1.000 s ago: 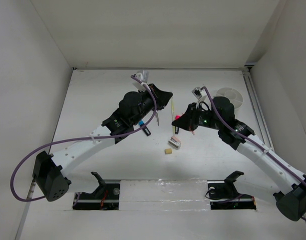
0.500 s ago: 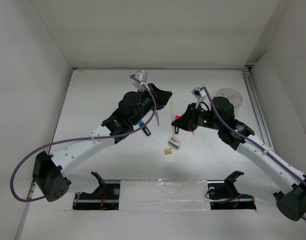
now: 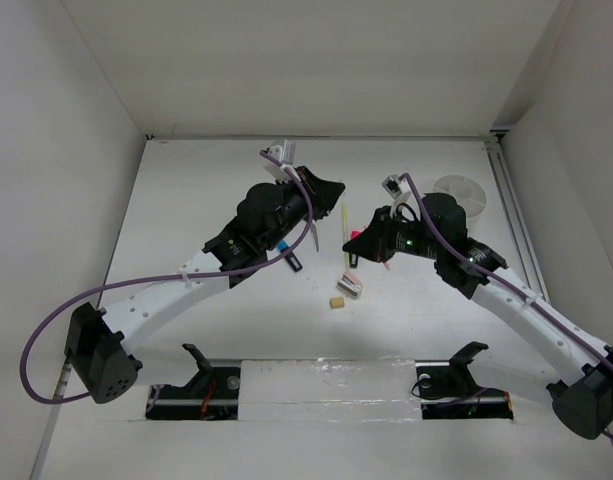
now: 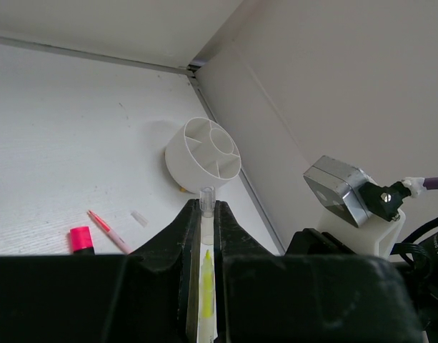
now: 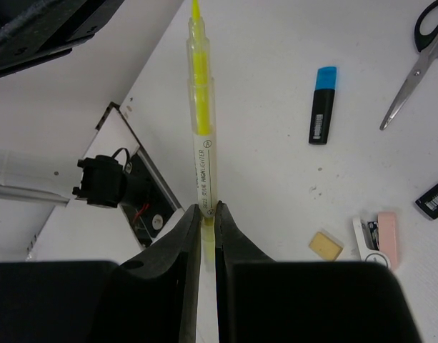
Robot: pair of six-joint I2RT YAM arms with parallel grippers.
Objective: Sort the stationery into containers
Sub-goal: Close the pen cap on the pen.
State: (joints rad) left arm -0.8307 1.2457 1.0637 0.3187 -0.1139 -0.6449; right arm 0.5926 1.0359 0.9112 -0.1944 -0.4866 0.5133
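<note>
A pale yellow highlighter pen [image 3: 344, 222] spans between my two grippers above the table. My left gripper [image 3: 336, 192] is shut on its clear cap end [image 4: 206, 196]. My right gripper [image 3: 354, 252] is shut on its tail end [image 5: 203, 136]. The round white divided cup [image 3: 458, 190] stands at the far right and also shows in the left wrist view [image 4: 203, 150]. On the table lie the black-handled scissors [image 5: 419, 57], a blue-and-black highlighter [image 5: 321, 105], a pink-and-black highlighter [image 3: 355, 238], a pink pencil [image 4: 108, 232], a tan eraser [image 5: 326, 245] and a grey-pink block [image 5: 381, 237].
White walls enclose the table at the back and on both sides. A rail [image 3: 514, 215] runs along the right edge beside the cup. Two black clamps [image 3: 201, 365] sit at the near edge.
</note>
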